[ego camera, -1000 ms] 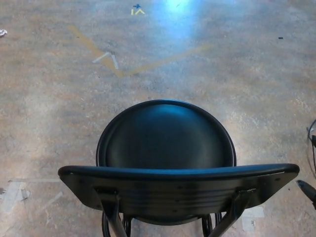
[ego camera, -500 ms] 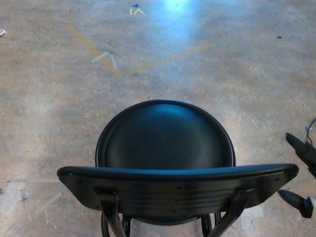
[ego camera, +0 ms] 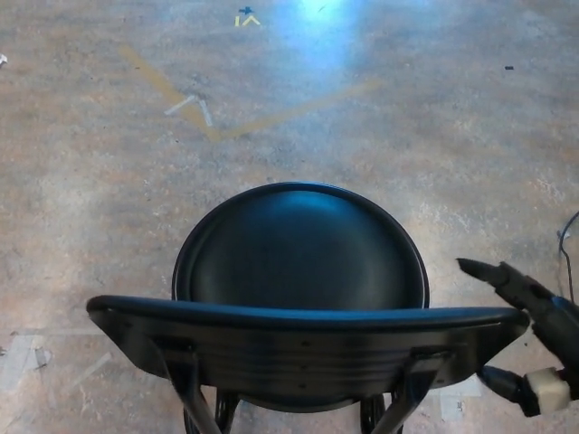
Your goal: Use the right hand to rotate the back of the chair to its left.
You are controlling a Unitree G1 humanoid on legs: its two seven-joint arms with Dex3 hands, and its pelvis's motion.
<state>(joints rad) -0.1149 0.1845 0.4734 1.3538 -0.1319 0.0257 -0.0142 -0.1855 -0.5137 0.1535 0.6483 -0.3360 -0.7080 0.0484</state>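
At frame centre, black chair on the concrete floor, its curved back nearest the camera; at the back's right end, right hand, fingers spread, holding nothing; floor tape marks beyond.

Looks like a lab or workshop floor to me, not anyone's home: bare, mottled concrete floor with a shiny glare from overhead lighting near the top. There are worn yellow tape lines forming a V, small white tape marks, a tiny yellow-and-blue marker farther back, and scuffed tape patches at lower left. A plain black chair stands alone on it.
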